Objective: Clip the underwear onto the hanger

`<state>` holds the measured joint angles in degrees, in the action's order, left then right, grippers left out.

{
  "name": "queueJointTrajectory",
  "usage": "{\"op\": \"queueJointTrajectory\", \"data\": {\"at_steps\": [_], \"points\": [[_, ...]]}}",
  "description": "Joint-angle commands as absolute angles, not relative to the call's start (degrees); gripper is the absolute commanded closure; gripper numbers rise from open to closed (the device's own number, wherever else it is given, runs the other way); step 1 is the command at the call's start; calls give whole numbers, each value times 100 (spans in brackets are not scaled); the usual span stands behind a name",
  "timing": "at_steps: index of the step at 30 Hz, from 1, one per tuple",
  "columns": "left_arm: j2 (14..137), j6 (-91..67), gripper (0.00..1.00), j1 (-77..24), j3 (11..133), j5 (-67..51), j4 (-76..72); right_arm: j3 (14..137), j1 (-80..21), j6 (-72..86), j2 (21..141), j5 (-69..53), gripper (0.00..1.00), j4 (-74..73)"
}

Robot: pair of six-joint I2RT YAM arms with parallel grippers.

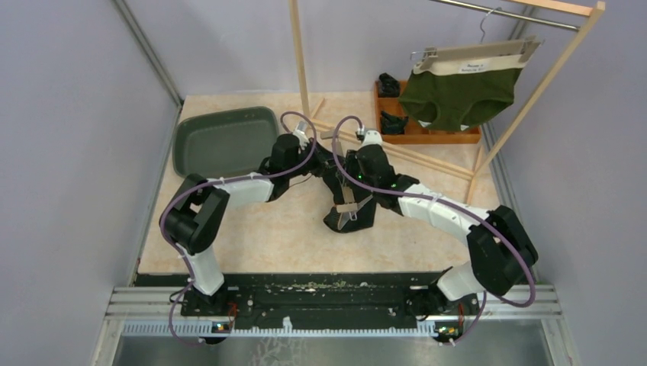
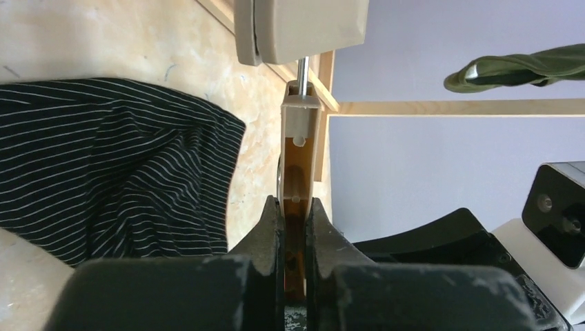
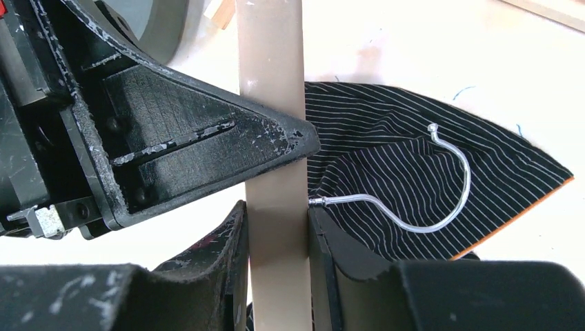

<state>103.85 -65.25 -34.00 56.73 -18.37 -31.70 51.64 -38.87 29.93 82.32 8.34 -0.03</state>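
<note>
Black pin-striped underwear (image 2: 117, 165) on table (image 2: 103, 41); hanger (image 3: 269, 83) gripped by left arm.
Cloth lies crumpled just beside the hanger's end clip (image 2: 300, 158), not yet in it. Risk: clip shuts on air, or on one thin fold that slips out, if the waistband edge isn't fed btwn its halves; two holds may also twist the bar. Left gripper (image 2: 294, 207) clenched on hanger bar; clip mouth poss. sprung open, angle too poor to tell. Right gripper (image 3: 276, 214) opening around hanger bar next to hook (image 3: 466, 181).
</note>
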Motion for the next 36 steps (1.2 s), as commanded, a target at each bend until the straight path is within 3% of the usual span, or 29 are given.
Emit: {"op": "queueJointTrajectory", "data": {"at_steps": [1, 3, 6, 8, 10, 23, 36], "points": [[10434, -6516, 100, -3428, 5818, -1863, -3525, 5200, -3951, 3032, 7644, 872, 70, 152], [10412, -6501, 100, -3424, 5774, -1888, -3585, 5273, -3942, 2904, 7423, 1028, 64, -41], [10398, -6438, 100, -3366, 5757, -2039, -3626, 5526, -3776, 2657, 7052, 938, 48, -580], [10396, -6348, 100, -3307, 5752, -2210, -3633, 5613, -3480, 2587, 6756, 421, 39, -713], [10411, -6231, 100, -3245, 5719, -2512, -3778, 5669, -3117, 2584, 6587, -161, 36, -766], [11331, -6912, 100, -3111, 5404, -4754, -6951, 5258, -2053, 3375, 6554, -1769, 33, 228], [11466, -7303, 100, -3130, 5380, -5209, -7714, 4967, -1822, 3732, 7246, -2211, 30, 1153]]}}
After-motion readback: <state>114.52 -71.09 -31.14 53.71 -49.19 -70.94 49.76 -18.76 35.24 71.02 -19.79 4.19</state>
